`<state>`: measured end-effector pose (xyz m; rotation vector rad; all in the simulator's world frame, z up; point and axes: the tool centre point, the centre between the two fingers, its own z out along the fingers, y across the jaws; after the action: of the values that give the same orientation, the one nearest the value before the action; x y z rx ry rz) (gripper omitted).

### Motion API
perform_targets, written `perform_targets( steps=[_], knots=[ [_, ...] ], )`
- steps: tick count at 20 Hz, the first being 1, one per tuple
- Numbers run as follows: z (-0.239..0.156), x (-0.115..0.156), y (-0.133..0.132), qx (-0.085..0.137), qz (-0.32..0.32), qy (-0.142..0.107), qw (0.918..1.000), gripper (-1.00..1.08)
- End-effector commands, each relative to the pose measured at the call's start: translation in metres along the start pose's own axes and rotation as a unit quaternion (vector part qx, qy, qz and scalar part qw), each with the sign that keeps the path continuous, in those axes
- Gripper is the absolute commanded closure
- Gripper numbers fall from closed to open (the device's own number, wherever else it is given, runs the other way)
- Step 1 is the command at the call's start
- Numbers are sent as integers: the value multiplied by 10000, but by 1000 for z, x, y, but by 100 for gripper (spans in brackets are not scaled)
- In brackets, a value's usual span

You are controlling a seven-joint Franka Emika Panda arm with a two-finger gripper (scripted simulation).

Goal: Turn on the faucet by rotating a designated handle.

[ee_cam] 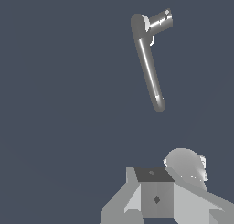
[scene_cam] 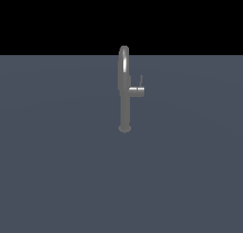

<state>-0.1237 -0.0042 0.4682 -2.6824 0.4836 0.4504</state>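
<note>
Grey metal faucet [scene_cam: 124, 92] looks rigid, slick, fixed to the desk [scene_cam: 57, 170]; grip the handle [scene_cam: 137, 90] at its thin lever. Hand's opening: cannot tell.

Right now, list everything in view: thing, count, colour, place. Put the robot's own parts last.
faucet: one, grey metallic, standing upright on the surface near the middle of the exterior view, arched spout on top, round base below.
handle: one, grey metal stub, jutting from the faucet column toward the exterior view's right, with a thin lever rod pointing up at its end.
surface: one, flat slate blue-grey, under the faucet and filling the lower part of the exterior view.
background: black band above the surface in the exterior view.
hand: grey blocky parts seen only in the wrist view, well apart from the faucet; its fingers are not clear, so open or shut cannot be told.
</note>
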Motion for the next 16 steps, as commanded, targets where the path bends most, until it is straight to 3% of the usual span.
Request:
perform_targets(
  steps=[1, 9, 16],
  knots=[
    [1, 16, -1, 200, 215, -192, 9994, 108],
    [7, 68, 1, 862, 915, -824, 9886, 108],
    [19, 114, 8, 1481, 1562, -1415, 9663, 108]
  ],
)
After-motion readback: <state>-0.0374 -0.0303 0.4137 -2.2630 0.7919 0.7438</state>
